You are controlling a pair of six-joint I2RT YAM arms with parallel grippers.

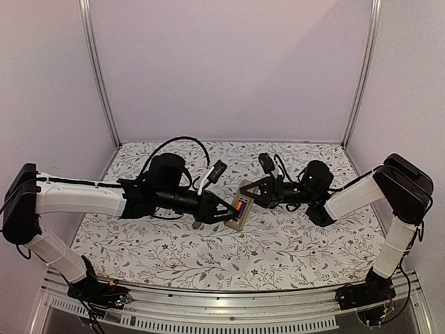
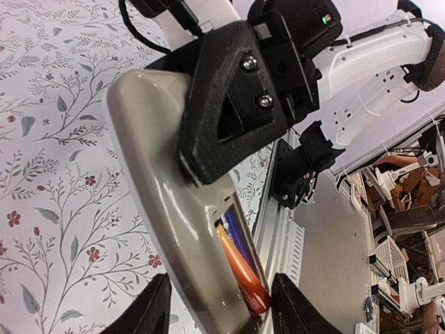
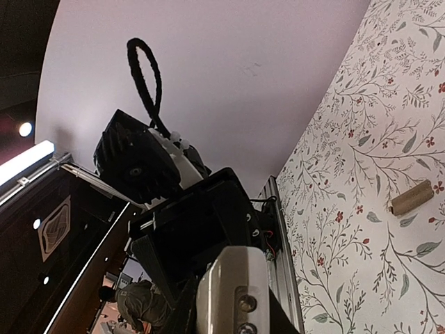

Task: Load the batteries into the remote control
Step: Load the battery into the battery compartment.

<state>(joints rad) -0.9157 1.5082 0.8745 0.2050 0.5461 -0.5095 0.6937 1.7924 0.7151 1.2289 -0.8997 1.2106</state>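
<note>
Inside glossy beige remote (image 2: pixel 149 209), slim batteries (image 2: pixel 240 268)

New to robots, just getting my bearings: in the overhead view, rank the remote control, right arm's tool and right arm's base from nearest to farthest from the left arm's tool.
1. Remote control: between the left tool's fingers, at the centre.
2. Right tool: just beyond, at the remote's other end.
3. Right arm's base: far off, bottom right corner.
</note>
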